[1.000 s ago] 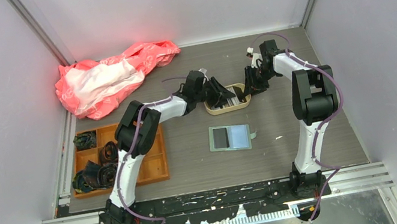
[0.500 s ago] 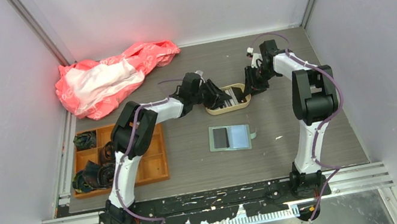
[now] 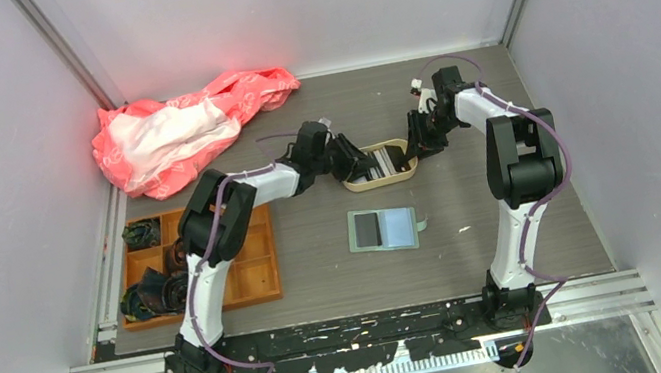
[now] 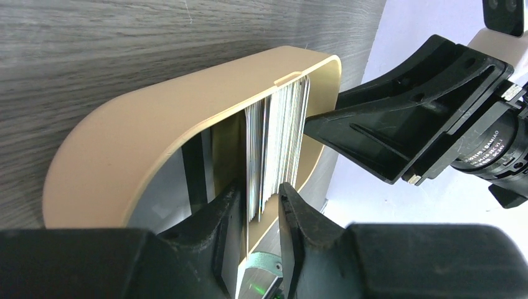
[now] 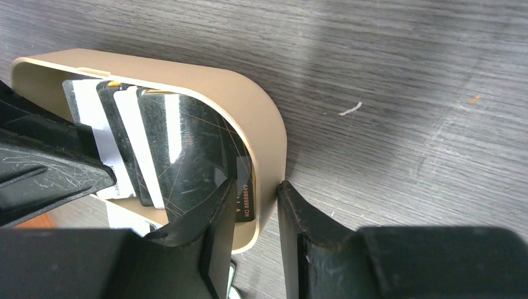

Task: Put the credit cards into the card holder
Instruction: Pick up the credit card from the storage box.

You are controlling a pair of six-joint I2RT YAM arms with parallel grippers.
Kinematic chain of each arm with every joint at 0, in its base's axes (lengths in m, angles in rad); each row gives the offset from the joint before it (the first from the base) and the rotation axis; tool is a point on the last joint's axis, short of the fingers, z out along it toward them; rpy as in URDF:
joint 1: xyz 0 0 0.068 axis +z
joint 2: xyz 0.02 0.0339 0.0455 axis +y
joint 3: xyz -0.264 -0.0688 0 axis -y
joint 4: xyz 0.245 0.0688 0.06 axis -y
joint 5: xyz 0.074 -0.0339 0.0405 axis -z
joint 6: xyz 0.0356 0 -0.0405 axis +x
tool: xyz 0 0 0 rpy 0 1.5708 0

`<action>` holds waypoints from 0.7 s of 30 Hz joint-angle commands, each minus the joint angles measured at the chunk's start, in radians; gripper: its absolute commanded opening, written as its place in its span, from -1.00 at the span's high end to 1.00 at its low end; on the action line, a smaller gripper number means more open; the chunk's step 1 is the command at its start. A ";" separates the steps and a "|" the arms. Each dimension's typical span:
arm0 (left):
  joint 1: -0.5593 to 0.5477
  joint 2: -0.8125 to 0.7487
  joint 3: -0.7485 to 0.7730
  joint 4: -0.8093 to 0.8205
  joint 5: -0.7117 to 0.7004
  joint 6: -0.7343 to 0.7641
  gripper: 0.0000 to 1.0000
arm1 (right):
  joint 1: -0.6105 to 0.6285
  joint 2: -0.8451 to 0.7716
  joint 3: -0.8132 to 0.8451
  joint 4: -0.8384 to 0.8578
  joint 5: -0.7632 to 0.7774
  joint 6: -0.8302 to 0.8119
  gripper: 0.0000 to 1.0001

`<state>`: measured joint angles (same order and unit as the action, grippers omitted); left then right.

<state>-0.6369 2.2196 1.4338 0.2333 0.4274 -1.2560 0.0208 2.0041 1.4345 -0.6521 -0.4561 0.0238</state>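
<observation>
Only wrist views: right end effector [image 5: 255, 187] straddles tray [image 5: 249, 99] wall; left end effector [image 4: 260, 190] straddles cards [image 4: 277, 137], grip unclear.

The credit cards [image 4: 277, 143] stand in the tray [image 4: 155, 118] between the left tool's [image 4: 260, 198] jaws; the right tool [image 5: 256, 194] straddles its opposite wall. The card holder [image 3: 382, 229] lies well apart from both.

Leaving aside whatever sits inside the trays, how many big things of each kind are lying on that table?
Trays: 2 (beige tray, orange tray)
Wallet: 1
Pink cloth: 1
Total: 4
</observation>
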 commanded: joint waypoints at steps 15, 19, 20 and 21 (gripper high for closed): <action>0.019 -0.102 -0.009 -0.101 -0.023 0.063 0.59 | 0.005 -0.016 0.020 0.006 -0.019 -0.004 0.28; 0.019 -0.107 -0.003 -0.125 -0.033 0.078 0.73 | 0.005 -0.016 0.020 0.005 -0.019 -0.005 0.28; 0.019 -0.110 -0.004 -0.132 -0.036 0.082 0.77 | 0.005 -0.016 0.021 0.005 -0.019 -0.005 0.28; 0.019 -0.113 -0.002 -0.141 -0.040 0.090 0.81 | 0.005 -0.017 0.021 0.005 -0.019 -0.004 0.28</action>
<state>-0.6258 2.1841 1.4239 0.1226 0.4023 -1.2045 0.0208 2.0041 1.4345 -0.6521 -0.4561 0.0238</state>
